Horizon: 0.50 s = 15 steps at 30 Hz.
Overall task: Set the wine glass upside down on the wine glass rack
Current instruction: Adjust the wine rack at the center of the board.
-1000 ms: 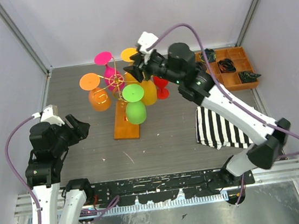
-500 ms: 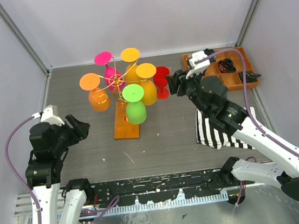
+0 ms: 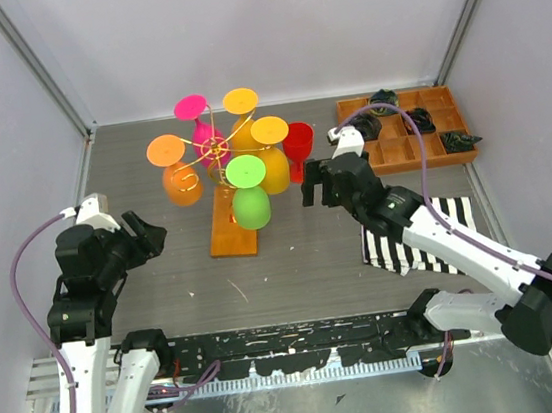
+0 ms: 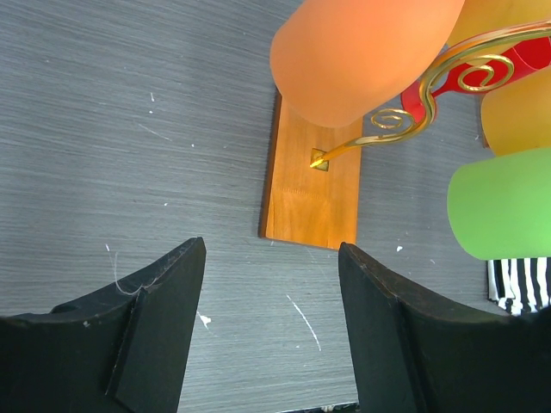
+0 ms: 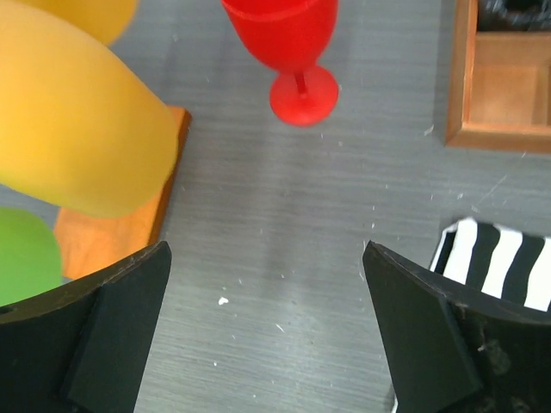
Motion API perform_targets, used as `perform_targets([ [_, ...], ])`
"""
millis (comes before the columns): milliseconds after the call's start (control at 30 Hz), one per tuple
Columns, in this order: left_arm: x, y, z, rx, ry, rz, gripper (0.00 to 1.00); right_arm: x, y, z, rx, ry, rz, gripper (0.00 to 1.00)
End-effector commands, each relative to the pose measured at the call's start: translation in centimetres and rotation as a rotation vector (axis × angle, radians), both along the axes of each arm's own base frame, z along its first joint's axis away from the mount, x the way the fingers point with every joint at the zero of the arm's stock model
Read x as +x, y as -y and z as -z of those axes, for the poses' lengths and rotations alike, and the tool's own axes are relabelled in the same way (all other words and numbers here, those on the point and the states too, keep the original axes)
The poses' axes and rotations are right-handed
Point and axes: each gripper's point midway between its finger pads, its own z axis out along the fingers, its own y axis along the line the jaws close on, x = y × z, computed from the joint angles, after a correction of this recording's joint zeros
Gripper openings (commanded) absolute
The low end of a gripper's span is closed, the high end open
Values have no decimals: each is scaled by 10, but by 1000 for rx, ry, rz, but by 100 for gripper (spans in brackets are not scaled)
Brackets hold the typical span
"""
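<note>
I'm seeing five glasses (image 3: 250, 208) hanging inverted on the rack (image 3: 215, 149), red glass (image 3: 298, 149) standing upright on the surface (image 3: 292, 255) just beside it, ungrasped, right claw (image 3: 318, 189) and left claw (image 3: 146, 232) both gaping empty.

Grey table (image 3: 292, 255), bearing the wooden base of the wine glass rack (image 3: 231, 230) mid-table; red wine glass (image 3: 298, 148) upright beside it; compartmented wooden tray (image 3: 390, 151) far right; striped cloth (image 3: 456, 217) nearer.

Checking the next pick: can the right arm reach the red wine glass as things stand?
Probably yes: the right gripper is open, facing the red wine glass, with bare table between them.
</note>
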Motion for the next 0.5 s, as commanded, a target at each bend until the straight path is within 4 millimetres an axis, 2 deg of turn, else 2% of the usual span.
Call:
perform_targets([
  [0, 2, 0, 0, 8, 7, 5, 70, -6, -7, 25, 18, -117, -13, 100],
  [267, 2, 1, 1, 8, 6, 7, 70, -15, -9, 66, -68, -208, -76, 100],
  [467, 2, 1, 2, 8, 3, 8, 70, -1, -9, 88, -78, -144, -80, 100],
])
